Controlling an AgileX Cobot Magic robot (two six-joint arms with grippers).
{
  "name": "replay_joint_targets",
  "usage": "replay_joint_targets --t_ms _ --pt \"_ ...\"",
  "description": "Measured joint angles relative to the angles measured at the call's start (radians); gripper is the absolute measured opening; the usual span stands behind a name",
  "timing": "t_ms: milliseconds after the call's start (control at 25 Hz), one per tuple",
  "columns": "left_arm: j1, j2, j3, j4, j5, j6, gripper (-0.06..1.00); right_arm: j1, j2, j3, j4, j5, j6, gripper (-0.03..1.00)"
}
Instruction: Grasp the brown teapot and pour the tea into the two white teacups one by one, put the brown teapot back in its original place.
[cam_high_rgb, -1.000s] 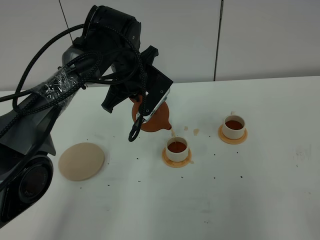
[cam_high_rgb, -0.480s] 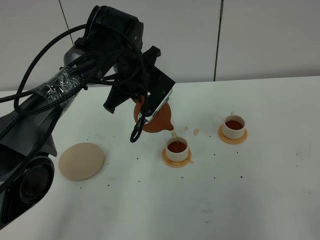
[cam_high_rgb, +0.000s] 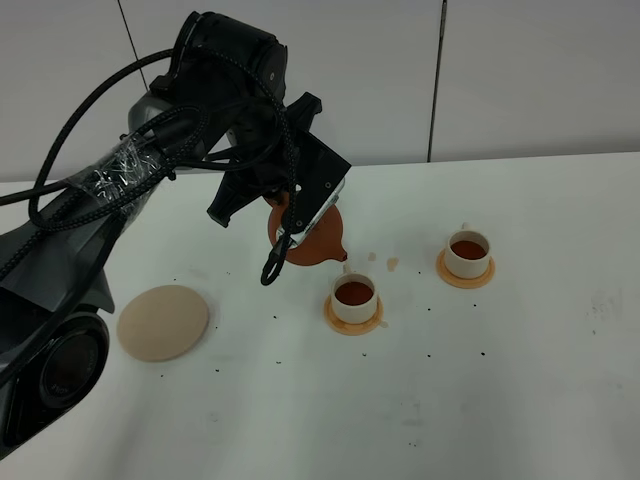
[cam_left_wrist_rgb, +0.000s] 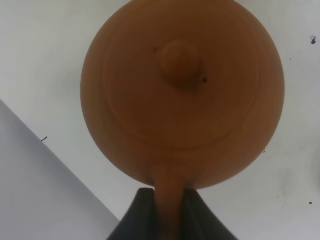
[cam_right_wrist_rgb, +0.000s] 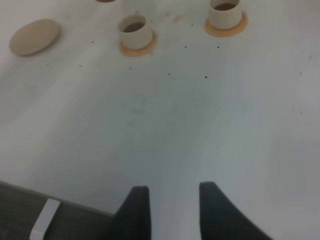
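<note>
My left gripper (cam_high_rgb: 292, 222) is shut on the loop handle of the brown teapot (cam_high_rgb: 318, 243) and holds it in the air, spout tipped toward the near white teacup (cam_high_rgb: 354, 296). No stream shows at the spout. In the left wrist view the teapot (cam_left_wrist_rgb: 182, 95) fills the frame, its handle pinched in the left gripper (cam_left_wrist_rgb: 169, 212). Both teacups hold brown tea; the far one (cam_high_rgb: 468, 253) stands to the right. Each sits on an orange coaster (cam_high_rgb: 352, 323). The beige saucer (cam_high_rgb: 163, 322) lies bare at the left. My right gripper (cam_right_wrist_rgb: 172, 210) is open and empty near the table's front edge.
Spilled tea drops (cam_high_rgb: 391, 264) and dark specks lie on the white table (cam_high_rgb: 500, 400) around the cups. The right wrist view shows both cups (cam_right_wrist_rgb: 135, 31) (cam_right_wrist_rgb: 225, 12), the saucer (cam_right_wrist_rgb: 34, 36) and the table's front edge (cam_right_wrist_rgb: 55, 200).
The teapot shifted slightly right and poured a thin stream into the near cup half a second ago. The stream has stopped now; the arm has hardly moved since.
</note>
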Motion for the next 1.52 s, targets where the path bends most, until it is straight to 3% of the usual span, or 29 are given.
replay_joint_targets --t_ms 1520 --pt "-0.008 -0.001 0.017 -0.025 0.0 -0.005 0.17 0.0 0.0 0.0 0.0 0.0 0.0 0.24"
